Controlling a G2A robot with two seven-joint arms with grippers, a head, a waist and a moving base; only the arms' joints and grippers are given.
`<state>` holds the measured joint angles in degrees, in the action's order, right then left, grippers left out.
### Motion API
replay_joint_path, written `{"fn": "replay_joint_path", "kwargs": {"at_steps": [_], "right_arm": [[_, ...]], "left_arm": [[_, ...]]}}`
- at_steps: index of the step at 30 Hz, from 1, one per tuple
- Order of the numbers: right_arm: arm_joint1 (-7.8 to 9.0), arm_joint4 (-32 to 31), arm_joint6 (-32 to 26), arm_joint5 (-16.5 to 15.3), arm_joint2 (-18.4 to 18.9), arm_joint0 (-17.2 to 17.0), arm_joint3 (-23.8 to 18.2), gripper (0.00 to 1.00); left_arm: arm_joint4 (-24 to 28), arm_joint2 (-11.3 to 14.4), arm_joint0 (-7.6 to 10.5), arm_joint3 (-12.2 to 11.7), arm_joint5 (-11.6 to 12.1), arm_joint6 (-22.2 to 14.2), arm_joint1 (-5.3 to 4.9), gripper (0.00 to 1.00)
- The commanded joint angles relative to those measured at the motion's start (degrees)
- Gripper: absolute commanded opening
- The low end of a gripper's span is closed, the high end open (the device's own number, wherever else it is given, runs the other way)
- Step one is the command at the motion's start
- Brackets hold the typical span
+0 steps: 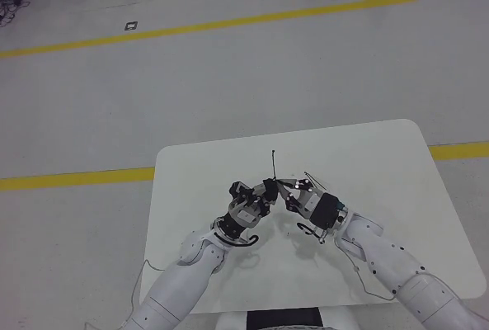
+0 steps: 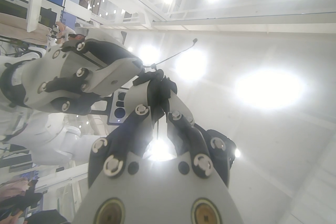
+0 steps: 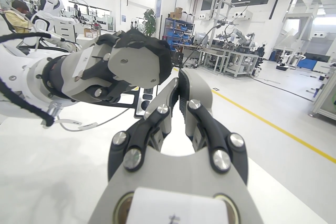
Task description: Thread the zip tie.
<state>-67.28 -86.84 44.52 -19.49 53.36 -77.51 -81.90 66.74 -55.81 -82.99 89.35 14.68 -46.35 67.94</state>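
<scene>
Black thin plastic zip tie (image 1: 273, 165) pinched tight in left gripper (image 2: 157, 82) and right gripper (image 3: 179, 79) over white worktop's (image 1: 376, 165) middle. No closed loop visible; probably mid-threading.

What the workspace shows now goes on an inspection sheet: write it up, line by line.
Surface: white table with rounded corners.
Job's things: zip tie, its free end sticking out past the two grippers.
Clutter: nothing seen.
Grippers: left gripper and right gripper meet tip to tip over the table's middle, each shut on the zip tie.
Cables: black cable loop at the left wrist.
Surroundings: grey floor with a yellow line.
</scene>
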Motion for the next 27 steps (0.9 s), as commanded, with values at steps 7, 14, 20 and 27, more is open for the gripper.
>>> {"fn": "replay_joint_path", "kwargs": {"at_steps": [7, 14, 20, 27], "right_arm": [[0.13, -0.08, -0.33, 0.01, -0.28, 0.02, 0.72, 0.00], [0.21, -0.15, -0.96, 0.01, -0.54, 0.08, 1.54, 0.00], [0.20, -0.16, -1.77, 0.01, -0.78, 0.23, 2.36, 0.00], [0.13, -0.05, -2.76, 0.01, -1.06, 0.38, 3.21, 0.00]], "left_arm": [[-0.12, -0.34, -0.05, 0.44, -0.13, -0.10, 0.20, 0.00], [-0.27, -0.66, -0.25, 0.61, -0.04, -0.29, 0.35, 0.00], [-0.39, -1.06, -0.60, 0.95, 0.17, -0.36, 0.44, 0.00], [-0.63, -1.45, -0.92, 1.32, 0.26, -0.34, 0.54, 0.00]]}}
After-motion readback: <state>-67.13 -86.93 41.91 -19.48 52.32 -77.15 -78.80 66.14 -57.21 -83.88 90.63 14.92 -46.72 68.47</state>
